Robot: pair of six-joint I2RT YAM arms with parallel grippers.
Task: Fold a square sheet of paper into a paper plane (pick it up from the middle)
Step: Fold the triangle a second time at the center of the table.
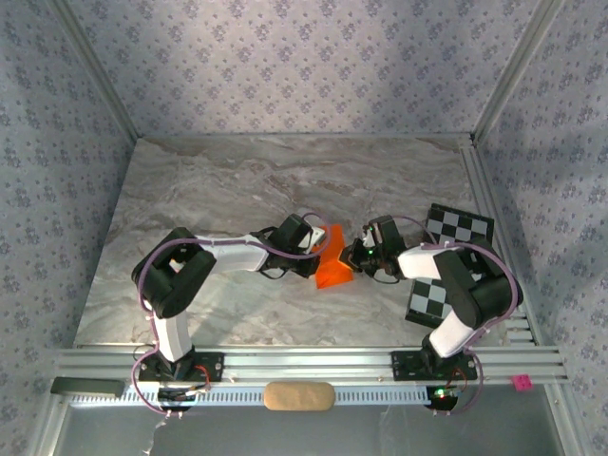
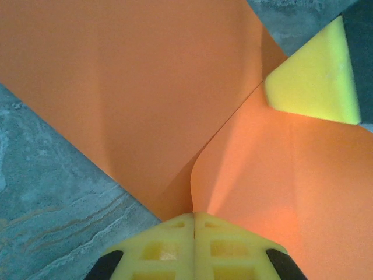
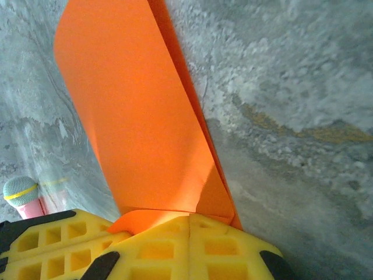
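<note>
The square sheet of paper (image 1: 334, 271) is bright orange and creased, and it lies on the marble table between my two grippers. My left gripper (image 1: 321, 249) meets it from the left. In the left wrist view its yellow jaws (image 2: 193, 217) are shut, with a flap edge of the sheet (image 2: 145, 87) running into their seam. My right gripper (image 1: 359, 255) meets it from the right. In the right wrist view it (image 3: 189, 220) is shut on the folded sheet (image 3: 134, 105) at its lower edge. A finished paper plane is out of view.
A black-and-white checkerboard lies at the right by my right arm. A small pink stick with a pale green tip (image 3: 22, 197) lies close to both grippers. A metal rail (image 1: 313, 366) runs along the near edge, and patterned walls close in the table.
</note>
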